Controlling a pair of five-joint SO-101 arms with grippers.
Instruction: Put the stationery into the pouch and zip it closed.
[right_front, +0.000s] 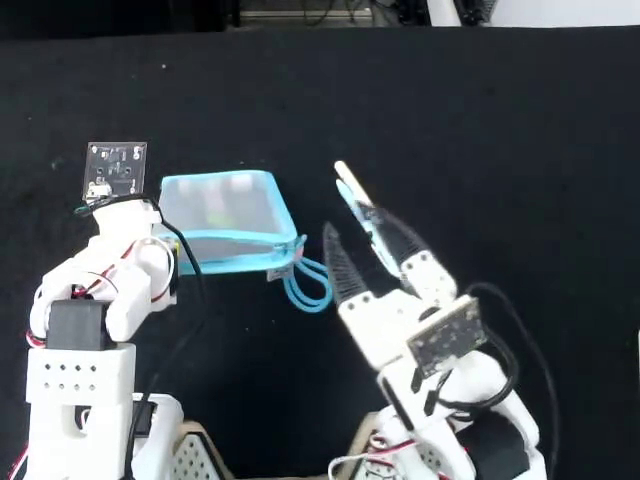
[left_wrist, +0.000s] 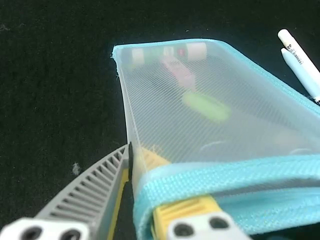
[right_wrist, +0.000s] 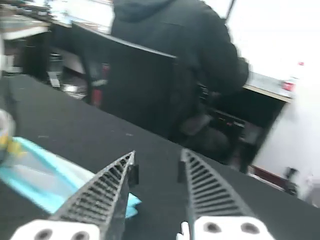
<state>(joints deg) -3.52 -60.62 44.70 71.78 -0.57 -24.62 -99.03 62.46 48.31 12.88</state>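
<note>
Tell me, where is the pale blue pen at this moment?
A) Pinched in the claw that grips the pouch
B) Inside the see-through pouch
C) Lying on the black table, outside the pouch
C: the pen lies on the black table beside the pouch, not in it, close to the open right gripper.

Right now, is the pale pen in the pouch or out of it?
Out. The pen lies beside the pouch, outside its mesh wall.
</note>
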